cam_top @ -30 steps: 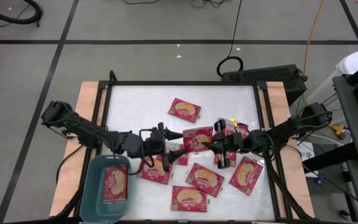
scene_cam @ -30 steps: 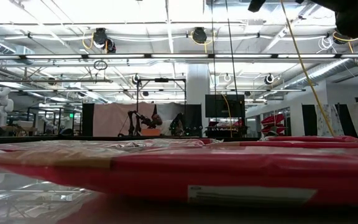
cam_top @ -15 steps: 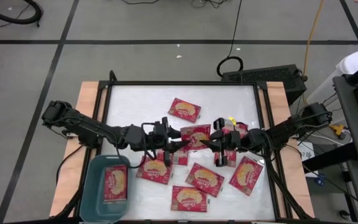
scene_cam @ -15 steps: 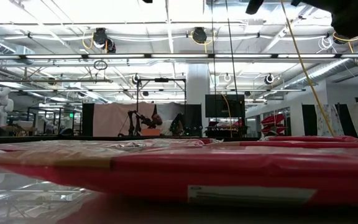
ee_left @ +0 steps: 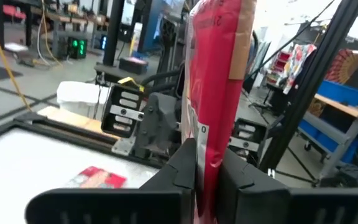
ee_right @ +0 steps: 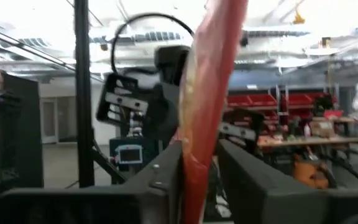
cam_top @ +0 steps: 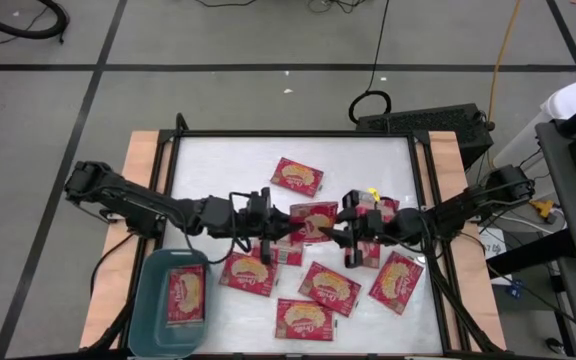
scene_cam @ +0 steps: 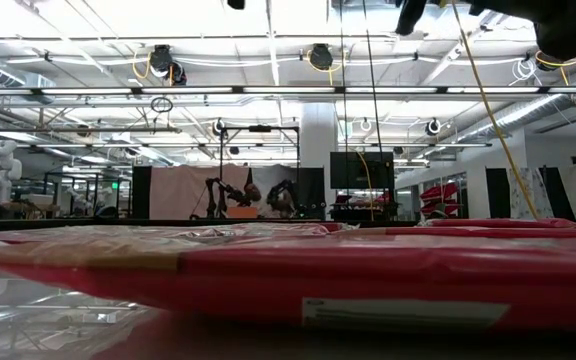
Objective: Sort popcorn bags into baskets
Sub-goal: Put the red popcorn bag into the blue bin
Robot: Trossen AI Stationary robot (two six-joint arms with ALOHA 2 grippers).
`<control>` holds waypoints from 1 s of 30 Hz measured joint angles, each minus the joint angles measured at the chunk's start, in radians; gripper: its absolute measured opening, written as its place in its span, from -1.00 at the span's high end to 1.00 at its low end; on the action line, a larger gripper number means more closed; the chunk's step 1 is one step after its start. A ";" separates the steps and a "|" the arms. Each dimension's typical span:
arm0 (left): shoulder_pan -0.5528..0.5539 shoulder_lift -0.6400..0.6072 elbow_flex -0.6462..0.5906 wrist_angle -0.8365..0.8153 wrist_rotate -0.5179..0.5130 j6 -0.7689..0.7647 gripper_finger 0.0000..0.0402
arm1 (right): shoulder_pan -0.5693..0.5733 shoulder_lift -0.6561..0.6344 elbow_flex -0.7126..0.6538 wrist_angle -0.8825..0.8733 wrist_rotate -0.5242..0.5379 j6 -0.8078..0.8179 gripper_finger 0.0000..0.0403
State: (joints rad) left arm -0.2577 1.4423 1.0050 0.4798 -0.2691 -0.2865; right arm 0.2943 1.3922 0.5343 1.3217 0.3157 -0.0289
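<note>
A red popcorn bag (cam_top: 315,218) hangs above the table's middle between both grippers. My left gripper (cam_top: 290,228) reaches in from the left and is shut on its edge. In the left wrist view the bag (ee_left: 215,81) stands edge-on, pinched between the fingers. My right gripper (cam_top: 334,232) faces it from the right. In the right wrist view its fingers (ee_right: 244,180) stand open around the bag (ee_right: 210,87), with a narrow gap on one side. The teal basket (cam_top: 146,300) sits at the front left with one bag (cam_top: 186,297) inside.
Several more popcorn bags lie on the white table: one at the back (cam_top: 297,176), others near the front (cam_top: 248,273) (cam_top: 329,287) (cam_top: 396,281) (cam_top: 304,319). One red bag (scene_cam: 368,280) lies right in front of the low camera. Wooden rims border the table.
My left gripper shut on the bag that the right gripper held. The right gripper's fingers have loosened.
</note>
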 joint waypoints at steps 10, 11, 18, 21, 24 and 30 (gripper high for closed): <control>-0.048 -0.168 0.000 -0.350 0.001 -0.205 0.87 | 0.000 0.000 0.000 -0.143 -0.001 0.067 -0.07; -0.059 -0.181 0.000 -0.386 0.000 -0.238 0.86 | 0.000 0.001 0.000 -0.159 -0.002 0.069 -0.08; -0.194 -0.276 0.000 -0.625 -0.132 -0.441 0.84 | 0.000 0.001 0.000 -0.282 -0.002 0.070 -0.11; -0.272 -0.306 0.000 -0.722 -0.186 -0.549 0.84 | 0.000 0.001 0.000 -0.338 -0.002 0.070 -0.10; -0.349 -0.330 0.000 -0.834 -0.244 -0.684 0.83 | 0.001 0.001 -0.001 -0.374 -0.003 0.076 -0.08; -0.489 -0.337 0.000 -1.034 -0.278 -0.983 0.83 | 0.001 0.001 -0.001 -0.399 -0.003 0.077 -0.07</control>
State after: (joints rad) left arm -0.7463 1.1049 1.0054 -0.5544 -0.5472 -1.2699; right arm 0.2951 1.3933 0.5335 0.9222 0.3122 0.0484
